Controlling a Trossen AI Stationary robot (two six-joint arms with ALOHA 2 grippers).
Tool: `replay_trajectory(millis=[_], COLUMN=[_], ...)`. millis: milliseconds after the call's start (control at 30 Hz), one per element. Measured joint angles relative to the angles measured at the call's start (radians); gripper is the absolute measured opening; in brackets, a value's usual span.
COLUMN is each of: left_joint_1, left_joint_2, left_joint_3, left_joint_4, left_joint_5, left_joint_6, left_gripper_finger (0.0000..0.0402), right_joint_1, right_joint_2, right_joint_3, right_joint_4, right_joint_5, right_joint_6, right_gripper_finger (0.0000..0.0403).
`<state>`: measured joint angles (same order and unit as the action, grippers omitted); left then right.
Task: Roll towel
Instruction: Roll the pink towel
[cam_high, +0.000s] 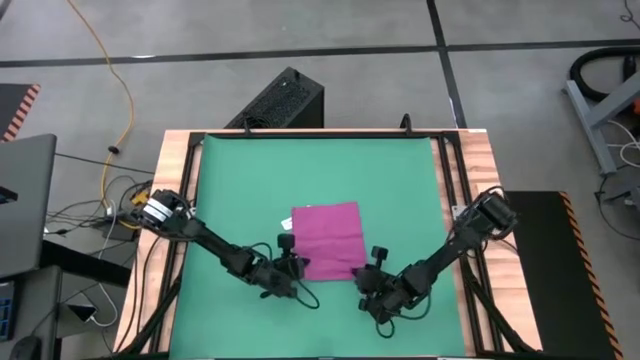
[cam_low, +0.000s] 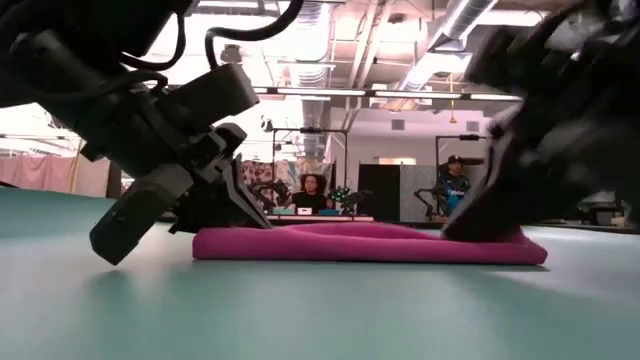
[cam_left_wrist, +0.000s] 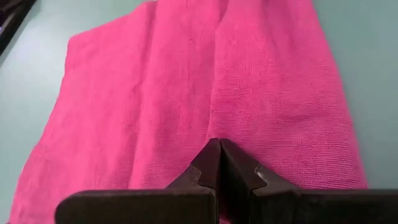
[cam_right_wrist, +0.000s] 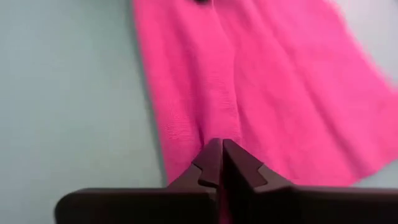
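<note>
The left gripper (cam_left_wrist: 219, 163) has its fingers pressed together, tips on the near edge of the towel (cam_high: 327, 240), seemingly pinching the cloth, though the contact itself is hidden. The right gripper (cam_right_wrist: 221, 163) looks equally closed at the towel's near right corner. The magenta towel lies flat, folded, on the green mat (cam_high: 240, 180), between both grippers at its near edge.

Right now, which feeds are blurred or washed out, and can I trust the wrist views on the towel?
Low view: both arms are dark, soft-edged masses up close, ceiling lights glare behind, while the towel reads fairly clear. Left wrist view: towel weave is sharp. Right wrist view: cloth is smeared and soft. High view: evenly lit, no glare on the green mat.
</note>
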<state>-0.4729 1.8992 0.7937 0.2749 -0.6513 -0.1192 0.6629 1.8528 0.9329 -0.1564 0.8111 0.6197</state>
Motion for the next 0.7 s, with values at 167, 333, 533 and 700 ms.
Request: replay_trajectory(millis=[167,333,533,700], left_joint_1=[-0.024,-0.047,-0.048,-0.043], left_joint_2=[0.0,0.0,0.0,-0.002], left_joint_3=[0.0,0.0,0.0,0.003], left_joint_4=[-0.014,-0.032,-0.074,-0.113], left_joint_5=[0.0,-0.021,-0.033,-0.032], left_joint_6=[-0.007,-0.018,-0.009,-0.015], left_gripper_finger=[0.0,0.0,0.0,0.0], right_joint_1=[0.027,0.076,0.101,0.081], right_joint_2=[-0.11,-0.191,-0.141,-0.031], right_joint_3=[0.009,0.003,-0.048,-0.059], right_joint_4=[-0.072,-0.047,0.11,0.219], right_joint_5=[0.038,0.053,-0.003,-0.003], right_joint_6=[-0.096,-0.214,-0.318,-0.456], right_gripper_finger=[0.0063,0.0091,0.0157,0.0231])
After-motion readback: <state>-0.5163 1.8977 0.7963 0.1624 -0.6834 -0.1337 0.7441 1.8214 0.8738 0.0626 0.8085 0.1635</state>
